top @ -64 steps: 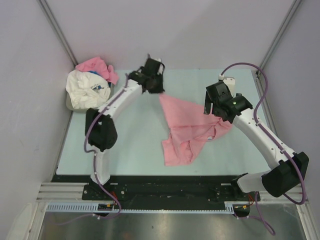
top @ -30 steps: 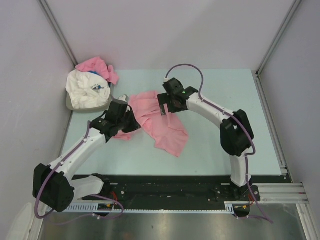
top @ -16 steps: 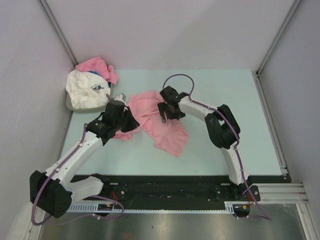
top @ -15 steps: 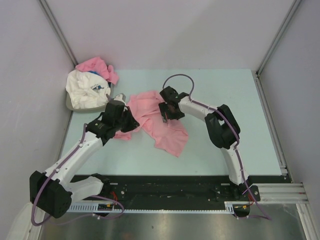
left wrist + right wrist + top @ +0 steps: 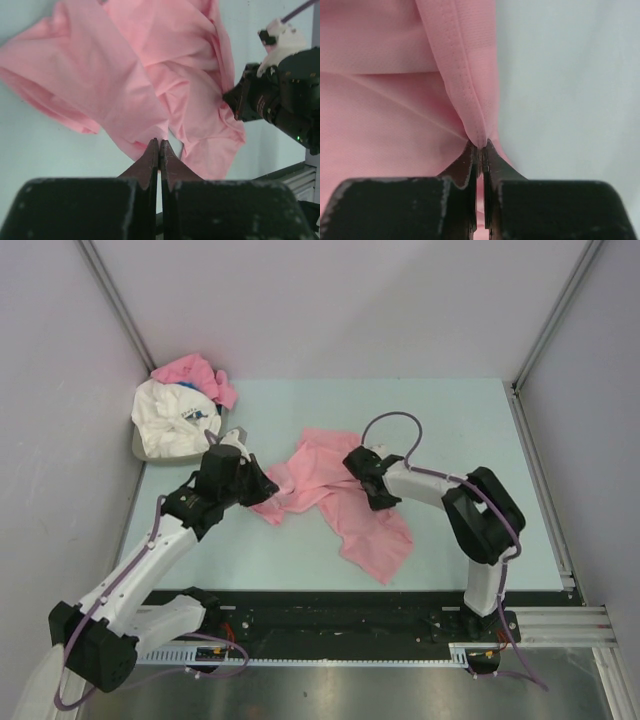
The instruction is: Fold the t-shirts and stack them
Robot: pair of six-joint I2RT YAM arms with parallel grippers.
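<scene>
Well, at the far left corner of the table [image 5: 450, 420] we see a bin [image 5: 138, 446], mostly buried under a white t-shirt [image 5: 170, 420] and a second pink t-shirt [image 5: 190, 370]. From above, only the right arm hides its own fingertips. The crumpled pink t-shirt [image 5: 345, 510] lies mid-table between them. The left gripper [image 5: 262, 486] pinches a fold at its left edge, and the right gripper [image 5: 375, 492] is clamped on its hem.

Top cam is looking down from above/behind arm bases, taking in whole table [image 5: 450, 410]. Wrist cams are looking along own fingers [image 5: 465, 170], v. close on pink t-shirt [image 5: 365, 525]; left's also catching right gripper [image 5: 232, 100].
</scene>
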